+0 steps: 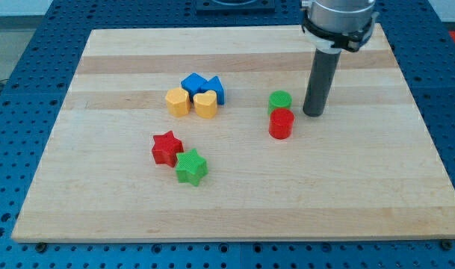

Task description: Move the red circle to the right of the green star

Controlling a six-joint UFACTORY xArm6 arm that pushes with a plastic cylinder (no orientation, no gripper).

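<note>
The red circle [281, 124] stands right of the board's middle, touching the green circle [280, 101] just above it. The green star [190, 166] lies lower and to the left, touching the red star [166, 147] at its upper left. My tip [313, 113] rests on the board just to the right of the two circles, level with the gap between them, a short way from the red circle's upper right side.
A cluster of two blue blocks [202, 87], a yellow hexagon-like block [178, 101] and a yellow heart [205, 104] sits up and left of the circles. The wooden board [227, 209] lies on a blue perforated table.
</note>
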